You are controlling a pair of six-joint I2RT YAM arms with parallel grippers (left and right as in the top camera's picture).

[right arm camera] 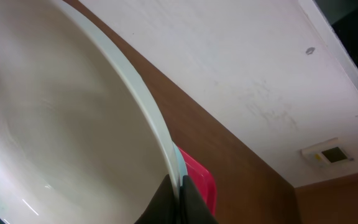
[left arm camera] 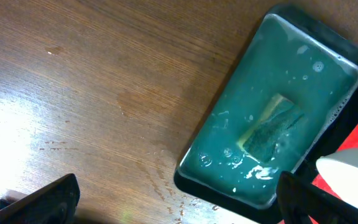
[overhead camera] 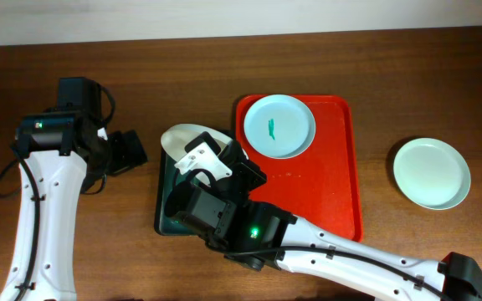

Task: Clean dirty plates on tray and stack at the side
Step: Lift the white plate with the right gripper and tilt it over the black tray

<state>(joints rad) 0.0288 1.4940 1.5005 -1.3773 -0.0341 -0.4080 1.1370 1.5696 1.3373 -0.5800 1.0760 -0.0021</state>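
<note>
Right end effector clamps plate rim, tilted above green tray; left end effector wide open, empty.

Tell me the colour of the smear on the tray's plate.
The smear is teal-green, clearest in the overhead view.

Dk green tray on wood desk, holds water w/ a few bubbles; sponge lies approx mid-tray, green side up.
</note>
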